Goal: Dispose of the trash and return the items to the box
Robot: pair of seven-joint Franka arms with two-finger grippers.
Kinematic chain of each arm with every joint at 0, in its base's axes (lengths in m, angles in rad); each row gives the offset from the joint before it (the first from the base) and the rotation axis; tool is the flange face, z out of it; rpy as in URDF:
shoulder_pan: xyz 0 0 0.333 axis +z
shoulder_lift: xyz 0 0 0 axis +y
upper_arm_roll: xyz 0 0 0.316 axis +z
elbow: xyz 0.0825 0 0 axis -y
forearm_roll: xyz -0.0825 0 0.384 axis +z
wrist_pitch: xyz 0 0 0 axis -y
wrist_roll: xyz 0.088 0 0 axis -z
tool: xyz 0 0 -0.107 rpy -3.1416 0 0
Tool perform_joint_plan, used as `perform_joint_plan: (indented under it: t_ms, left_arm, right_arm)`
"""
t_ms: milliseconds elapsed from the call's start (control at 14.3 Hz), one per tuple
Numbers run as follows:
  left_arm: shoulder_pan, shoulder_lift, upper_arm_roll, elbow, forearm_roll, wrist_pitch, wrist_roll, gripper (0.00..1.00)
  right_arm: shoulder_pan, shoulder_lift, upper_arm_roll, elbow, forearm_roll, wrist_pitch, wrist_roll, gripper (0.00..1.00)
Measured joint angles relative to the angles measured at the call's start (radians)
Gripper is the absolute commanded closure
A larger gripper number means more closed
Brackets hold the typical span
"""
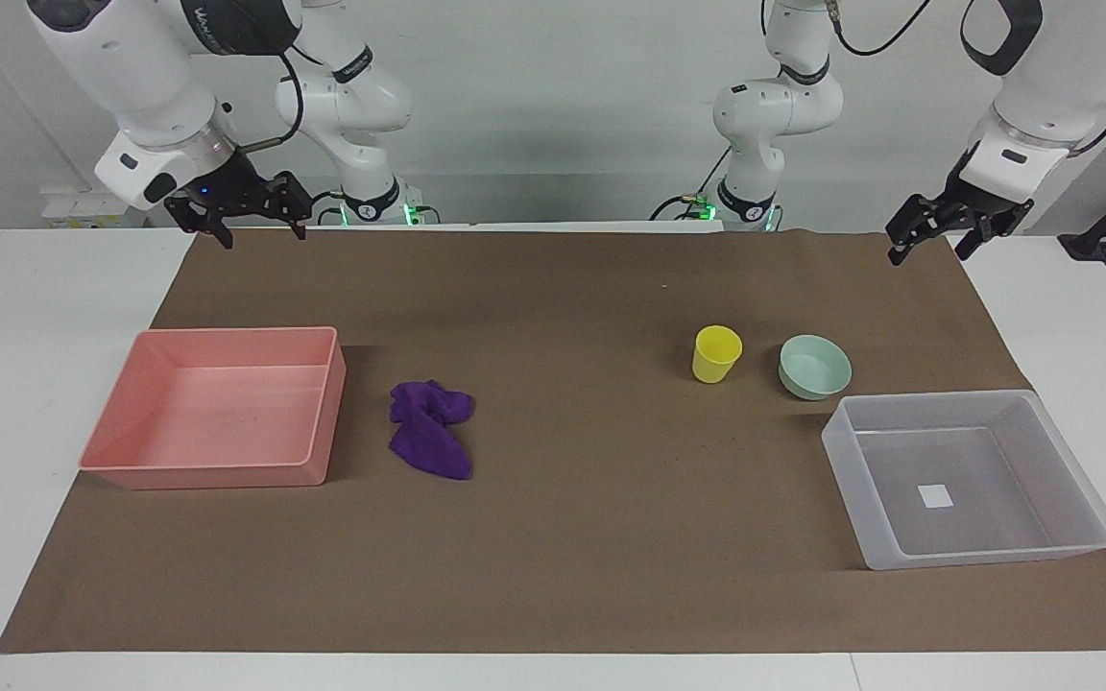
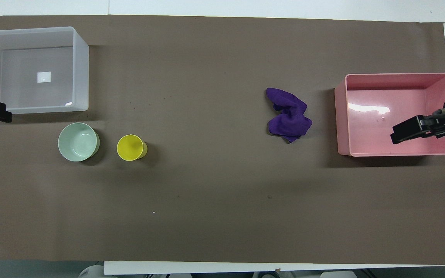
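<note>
No lettering can be read anywhere: the small white square label [image 1: 934,495] on the floor of the clear-grey box [image 1: 1081,480] shows blank (no print visible), and markings on the robot arms are illegible.

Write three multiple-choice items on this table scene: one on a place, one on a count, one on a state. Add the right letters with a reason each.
1. What lies beside the pink tray?
A. the cup
B. the purple rag
C. the bowl

2. How many things lie in the clear box?
A. none
B. one
C. two

3. How does the yellow cup stand?
A. tipped on its side
B. upside down
C. upright, mouth up

Answers:
1 B, the rag lies on the mat next to the tray, toward the right arm's end.
2 A, the box floor shows only its white label; the cup and green bowl stand outside it.
3 C, its open mouth faces up in both views.
</note>
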Motion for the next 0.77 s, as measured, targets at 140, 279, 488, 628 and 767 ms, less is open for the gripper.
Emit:
perform_joint_plan:
  t_ms: [140, 279, 488, 628, 767]
  left_arm:
    - [-0.001, 0.002, 0.0, 0.0, 0.0, -0.004, 0.001, 0.0]
    - [-0.001, 0.002, 0.0, 0.0, -0.001, -0.006, 0.002, 0.0]
    - [-0.001, 0.002, 0.002, -0.001, -0.001, -0.004, 0.002, 0.0]
    - [-0.001, 0.0, 0.003, -0.032, -0.001, 0.039, 0.003, 0.0]
    - [0.0, -0.016, 0.005, -0.149, -0.001, 0.159, 0.003, 0.0]
  right_arm:
    - [0.0, 0.0, 0.0, -0.003, 0.0, 0.023, 0.0, 0.01]
    - [0.001, 0.0, 0.001, -0.01, 0.0, 0.051, 0.0, 0.01]
    - [0.02, 0.0, 0.003, -0.015, 0.0, 0.062, -0.009, 0.01]
    - [0.032, 0.0, 0.003, -0.015, 0.0, 0.06, -0.037, 0.01]
    - [0.033, 0.0, 0.003, -0.015, 0.012, 0.06, -0.024, 0.01]
